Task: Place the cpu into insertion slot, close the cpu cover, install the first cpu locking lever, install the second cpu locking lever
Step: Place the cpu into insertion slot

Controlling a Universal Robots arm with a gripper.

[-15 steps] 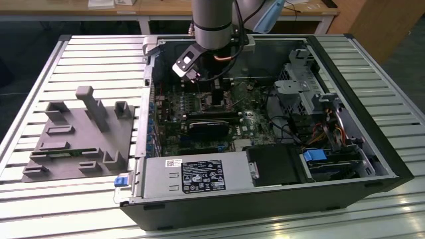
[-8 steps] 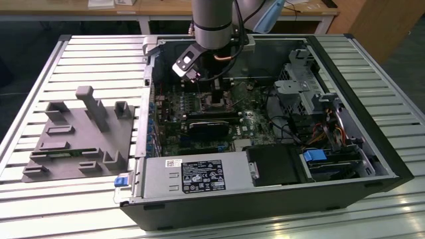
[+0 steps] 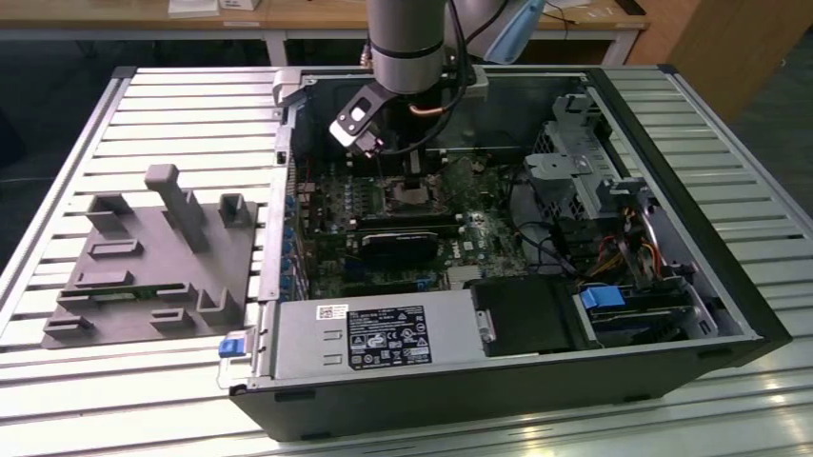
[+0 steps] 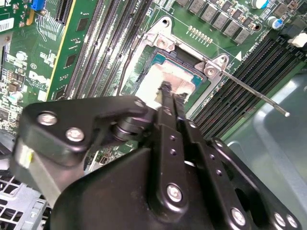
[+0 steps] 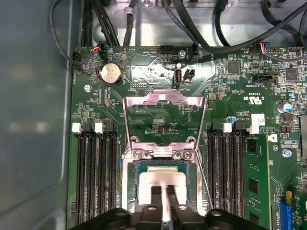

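Slatted metal table (image 3: 114, 400) bears an open case (image 3: 508, 405), gripper (image 4: 169, 90) over cpu (image 4: 165, 74).

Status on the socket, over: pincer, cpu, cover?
Pincer slightly open, tips low over the cpu. It sits in the insertion slot. The cpu cover lies back, open; a locking lever unlatched.

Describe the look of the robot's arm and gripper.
The arm is a smooth grey tube with a darker ring at its end and a pale blue cap higher up. The gripper is matt black: flat hinged links studded with silver screw heads, narrowing to two slim fingers.
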